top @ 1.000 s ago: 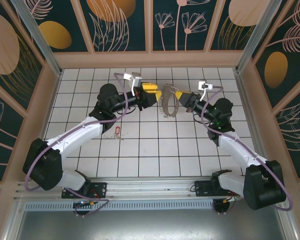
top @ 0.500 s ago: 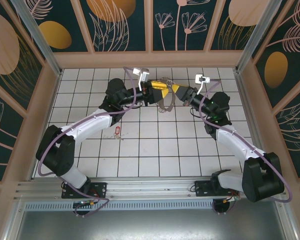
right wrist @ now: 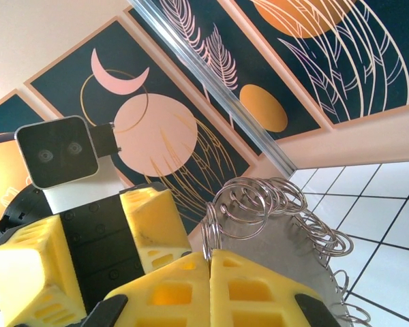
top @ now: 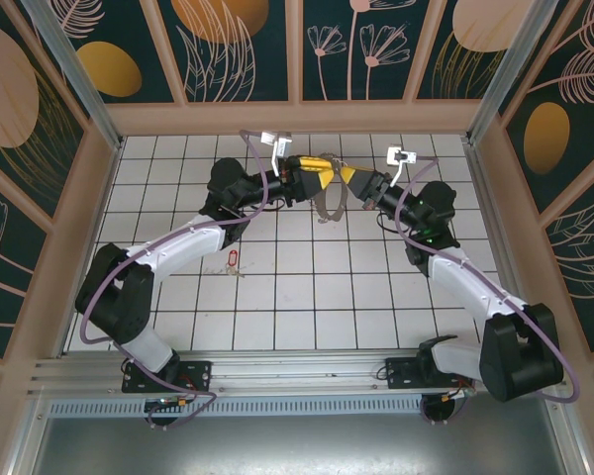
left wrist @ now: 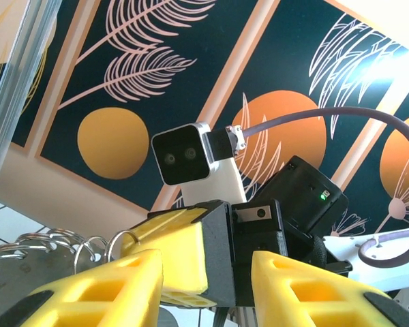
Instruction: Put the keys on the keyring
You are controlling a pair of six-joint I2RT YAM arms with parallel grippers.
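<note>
The keyring (top: pixel 329 203), fringed with small metal rings, is pinched at upper centre between the pressed-together yellow fingers of the right gripper (top: pixel 344 176). The left gripper (top: pixel 322 178) is held spread just beside it. The red-headed key (top: pixel 232 260) is seen lying on the white tiles (top: pixel 297 297), left of centre.

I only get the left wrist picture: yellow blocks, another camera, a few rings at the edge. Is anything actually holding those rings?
Observer: Yes. The right wrist view shows the right gripper with its jaws shut on the keyring.
Visitor: And the key that goes on it?
Observer: From the top view, the keys, red-headed, lie on the table, apart from the keyring.
</note>
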